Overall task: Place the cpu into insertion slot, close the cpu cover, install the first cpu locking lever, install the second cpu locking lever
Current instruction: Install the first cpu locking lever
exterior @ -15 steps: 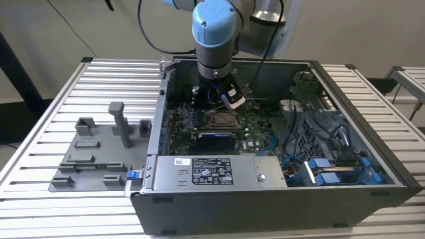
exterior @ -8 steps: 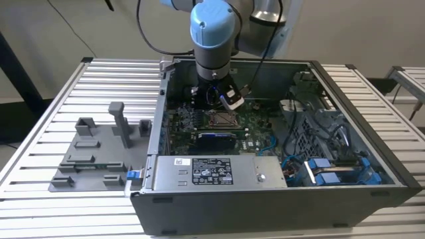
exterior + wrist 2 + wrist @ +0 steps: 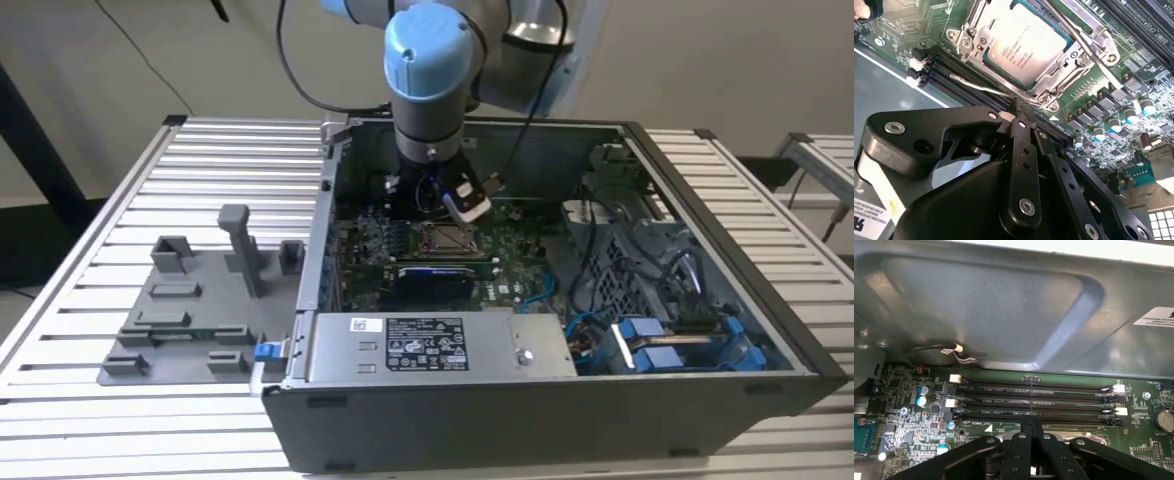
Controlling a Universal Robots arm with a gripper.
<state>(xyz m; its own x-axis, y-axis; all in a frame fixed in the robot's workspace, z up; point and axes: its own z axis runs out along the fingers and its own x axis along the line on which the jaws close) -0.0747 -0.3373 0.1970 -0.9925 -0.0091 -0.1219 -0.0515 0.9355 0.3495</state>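
My fingers (image 3: 1018, 107) are pressed together with nothing visible between them, tips meeting in a narrow point, as both wrist views show. In the second wrist view that point sits at a thin silver lever (image 3: 981, 86) lying along the edge of the socket; whether I actually touch it I cannot tell. My gripper (image 3: 1031, 421) in the first wrist view hangs just beside the rows of long black memory slots (image 3: 1034, 400).

Just past my fingertips the cpu (image 3: 1026, 42) lies flat in the slot (image 3: 1054, 75), silvery top up. The cover (image 3: 1046, 85) is down around it, its frame bordering the chip on all sides. A second lever (image 3: 1094, 52) runs slantwise across the far side of the cover.

Around the socket spreads the green board (image 3: 1114, 85) with small capacitors (image 3: 1131, 116) in a row.

In the exterior view my gripper (image 3: 461, 205) reaches down into an open computer case (image 3: 534, 400), just above the socket (image 3: 447, 238). The case stands on a ribbed table (image 3: 107, 220), and a grey fixture (image 3: 187, 310) lies on the table at the exterior view's left.
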